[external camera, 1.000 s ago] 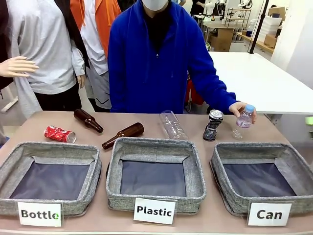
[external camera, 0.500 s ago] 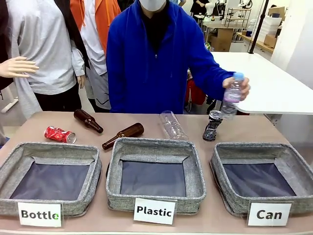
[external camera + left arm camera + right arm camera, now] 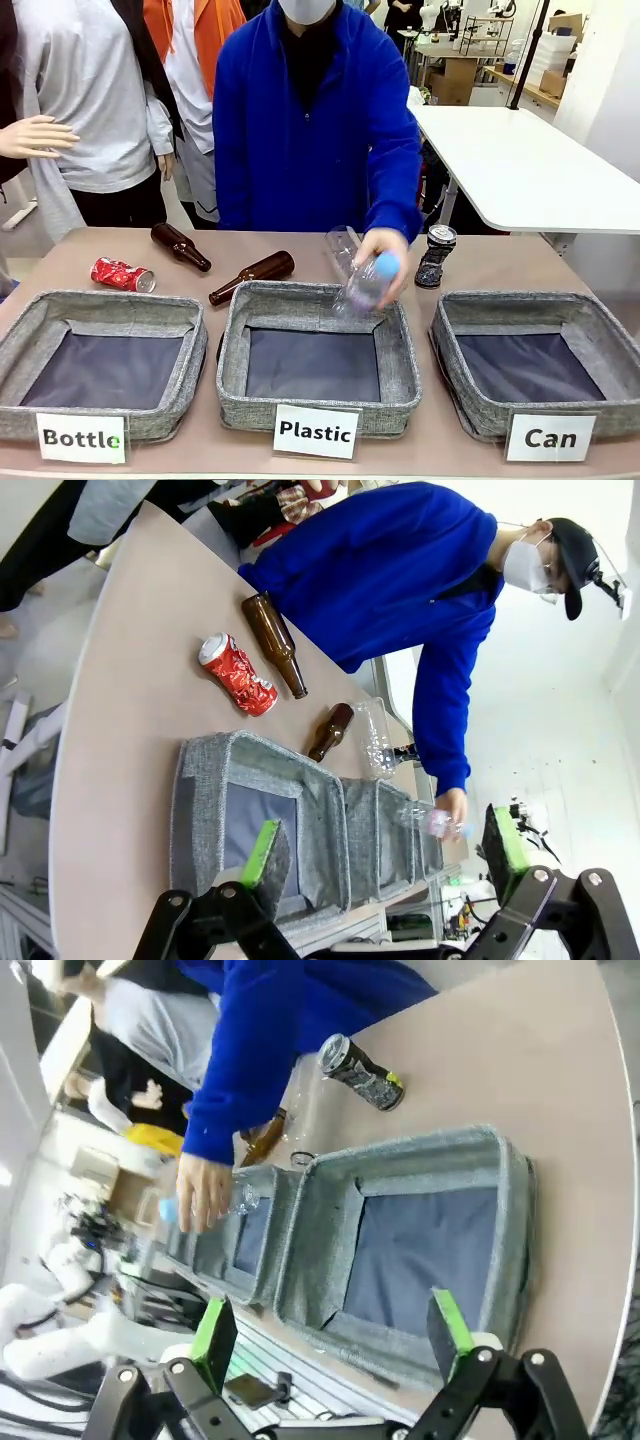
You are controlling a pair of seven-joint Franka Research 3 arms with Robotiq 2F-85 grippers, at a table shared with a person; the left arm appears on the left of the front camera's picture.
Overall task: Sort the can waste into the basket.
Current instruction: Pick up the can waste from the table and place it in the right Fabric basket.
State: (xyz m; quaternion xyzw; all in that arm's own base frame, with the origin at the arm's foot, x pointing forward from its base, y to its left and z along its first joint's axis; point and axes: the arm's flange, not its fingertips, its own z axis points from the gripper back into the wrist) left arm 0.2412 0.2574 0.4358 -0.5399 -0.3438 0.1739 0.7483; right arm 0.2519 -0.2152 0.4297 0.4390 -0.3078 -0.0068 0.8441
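The dark crushed can point(image 3: 435, 256) stands on the table just behind the "Can" basket point(image 3: 520, 300), which is at the right and shows only its dark lining. Far left on the table, behind the "Bottle" basket, lies the red crushed can point(image 3: 122, 274). In the right wrist view my right gripper point(image 3: 332, 1328) is open, held short of the Can basket point(image 3: 400, 1152), with the dark can point(image 3: 360, 1070) beyond it. In the left wrist view my left gripper point(image 3: 385, 848) is open short of the left end of the basket row, and the red can point(image 3: 238, 674) lies farther off.
The person's hand point(image 3: 385, 245) holds a small clear bottle with a blue cap point(image 3: 365, 285) over the "Plastic" basket point(image 3: 398, 350). Two brown bottles point(image 3: 181, 246) point(image 3: 252, 276) and a clear plastic bottle point(image 3: 350, 255) lie behind the baskets. The "Bottle" basket point(image 3: 120, 302) is at the left.
The person lifted the small clear bottle from the table's right side and carried it leftward to above the Plastic basket. The cans have not moved.
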